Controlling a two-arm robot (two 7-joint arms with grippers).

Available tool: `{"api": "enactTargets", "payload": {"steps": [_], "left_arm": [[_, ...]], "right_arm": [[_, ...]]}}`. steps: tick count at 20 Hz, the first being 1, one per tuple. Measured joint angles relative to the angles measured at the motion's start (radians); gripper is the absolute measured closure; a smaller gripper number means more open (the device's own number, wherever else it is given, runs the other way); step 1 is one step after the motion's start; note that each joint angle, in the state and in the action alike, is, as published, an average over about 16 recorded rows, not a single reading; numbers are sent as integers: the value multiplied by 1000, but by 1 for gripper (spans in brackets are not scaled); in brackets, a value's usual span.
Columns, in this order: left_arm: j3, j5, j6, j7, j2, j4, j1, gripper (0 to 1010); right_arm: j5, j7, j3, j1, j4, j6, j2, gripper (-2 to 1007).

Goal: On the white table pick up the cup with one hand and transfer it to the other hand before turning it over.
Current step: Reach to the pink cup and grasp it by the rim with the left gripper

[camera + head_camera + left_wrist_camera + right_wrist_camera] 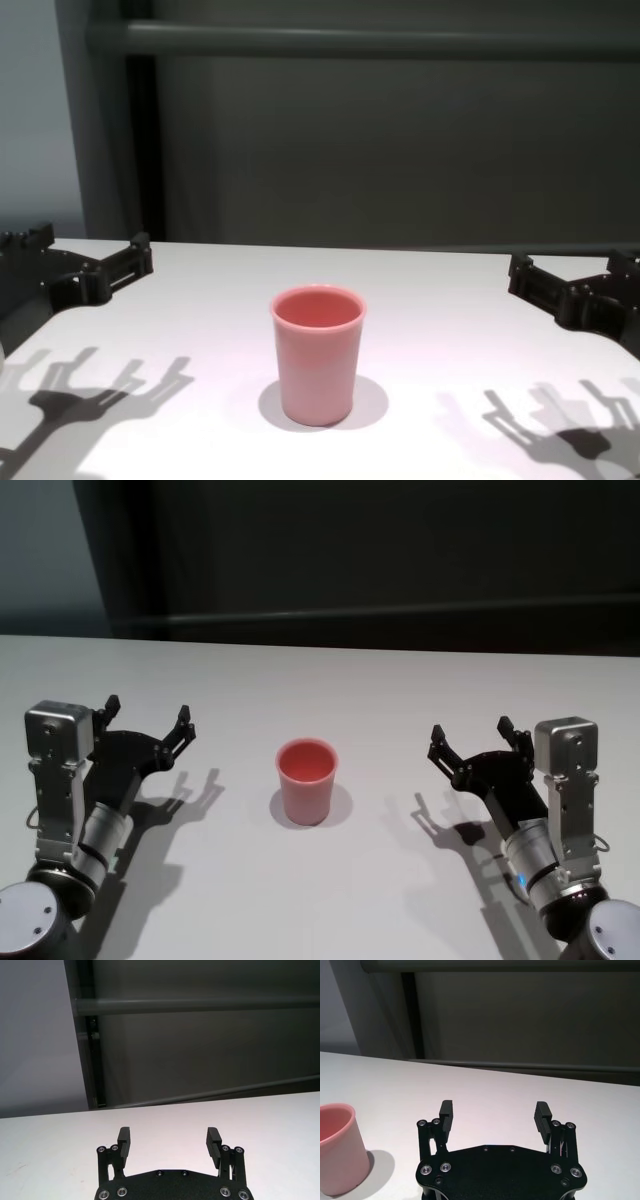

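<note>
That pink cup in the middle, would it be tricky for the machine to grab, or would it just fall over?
The cup looks like thin, smooth plastic, so probably light and a bit slippery. It stands upright on its narrower base on the white table, so a sideways nudge might tip it. Both the left pincer and right pincer are open, apart from it.

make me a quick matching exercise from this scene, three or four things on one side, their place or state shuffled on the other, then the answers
Things:
1. cup
2. left gripper
3. right gripper
4. white table

Places or states:
A. open, above the table on the robot's right side
B. upright, mouth up, midway between the two grippers
C. bears the cup and the arms' shadows
D. open, above the table on the robot's left side

Pairs: 1-B, 2-D, 3-A, 4-C
</note>
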Motion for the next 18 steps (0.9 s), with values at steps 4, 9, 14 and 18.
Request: {"api": "enactTargets", "payload": {"steps": [4,9,14,18], "left_arm": [[0,0,0,0,0,0,0,7],[0,0,0,0,0,0,0,7],[0,0,0,0,0,0,0,7],[0,0,0,0,0,0,0,7]], "right_arm": [[0,0,0,0,0,0,0,5],[0,0,0,0,0,0,0,5],[0,0,0,0,0,0,0,5],[0,0,0,0,0,0,0,5]]}}
